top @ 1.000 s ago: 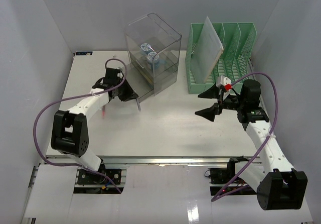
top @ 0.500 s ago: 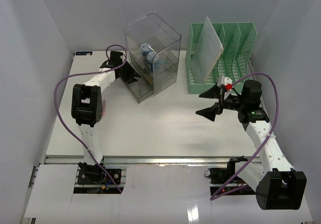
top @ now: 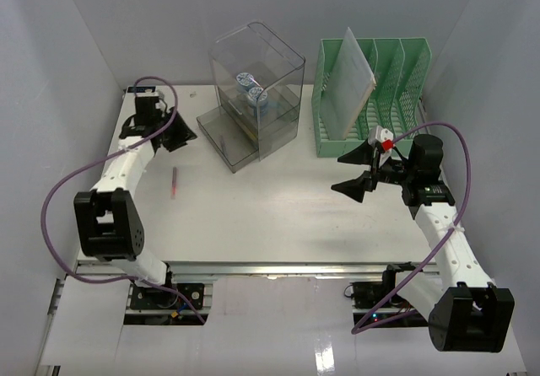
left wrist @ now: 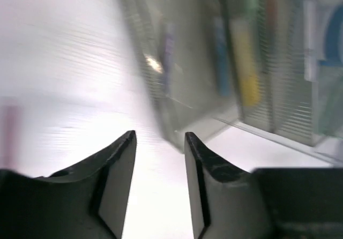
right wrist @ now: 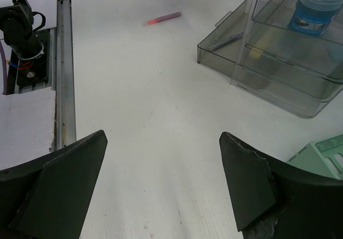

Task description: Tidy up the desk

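The white desk (top: 270,220) carries a clear drawer organizer (top: 261,89) with its lowest drawer (top: 221,138) pulled out; several pens lie in the drawer, blurred in the left wrist view (left wrist: 241,62). A pink pen (top: 174,182) lies loose on the desk left of centre and also shows in the right wrist view (right wrist: 162,18). My left gripper (top: 186,137) hovers at the back left, just left of the drawer, open and empty (left wrist: 159,142). My right gripper (top: 359,169) hangs over the right half, wide open and empty (right wrist: 162,137).
A green file holder (top: 384,81) with a white sheet stands at the back right. Two blue-lidded jars (top: 253,89) sit on the organizer's upper shelf. The aluminium rail (top: 278,268) runs along the front edge. Grey walls close in on three sides.
My left gripper has swung from the drawer's front to the back left corner, now apart from the drawer. The pink pen has stayed put. The right arm has barely moved.
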Motion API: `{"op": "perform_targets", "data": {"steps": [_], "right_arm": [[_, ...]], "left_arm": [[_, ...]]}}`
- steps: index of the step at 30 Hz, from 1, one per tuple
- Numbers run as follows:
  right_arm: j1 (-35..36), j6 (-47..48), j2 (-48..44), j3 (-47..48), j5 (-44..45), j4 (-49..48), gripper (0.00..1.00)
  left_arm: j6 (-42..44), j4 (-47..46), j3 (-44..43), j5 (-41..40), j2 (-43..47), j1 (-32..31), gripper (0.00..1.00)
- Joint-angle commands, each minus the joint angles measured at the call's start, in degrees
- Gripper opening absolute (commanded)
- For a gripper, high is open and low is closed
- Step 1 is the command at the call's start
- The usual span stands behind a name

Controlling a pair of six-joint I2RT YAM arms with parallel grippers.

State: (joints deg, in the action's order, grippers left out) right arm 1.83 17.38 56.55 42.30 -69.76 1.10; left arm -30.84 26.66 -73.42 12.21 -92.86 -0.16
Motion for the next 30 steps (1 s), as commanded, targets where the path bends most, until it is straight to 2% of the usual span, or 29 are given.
{"op": "perform_targets", "data": {"steps": [1, 4, 7, 15, 27, 30], "right_arm": [[-0.42, 0.55, -0.18, 0.06, -1.65, -1.48, 0.92], [-0.72, 0.85, 0.00, 0.02, -1.39, -1.46, 0.92], [-1.09, 1.04, 0.05, -0.03, -1.34, -1.44, 0.92], [-1.12, 1.22, 0.43, -0.18, -1.28, -1.37, 0.93], [-1.12, 1.25, 0.75, -0.24, -1.22, -1.46, 0.93], [-1.12, 1.30, 0.84, -0.20, -1.25, -1.46, 0.93]], "left_arm": [[13.41, 5.37, 7.57, -8.66, 3.60, 6.91, 0.59], [17.52, 7.31, 8.90, -14.77, 1.55, 7.49, 0.66], [19.90, 8.23, 9.11, -16.85, -0.44, 7.45, 0.66], [22.70, 7.56, 8.70, -13.98, -4.25, 7.51, 0.65], [21.62, 7.41, 8.37, -10.19, -9.93, 7.26, 0.47], [21.75, 7.36, 8.26, -10.33, -9.98, 7.14, 0.36]]}}
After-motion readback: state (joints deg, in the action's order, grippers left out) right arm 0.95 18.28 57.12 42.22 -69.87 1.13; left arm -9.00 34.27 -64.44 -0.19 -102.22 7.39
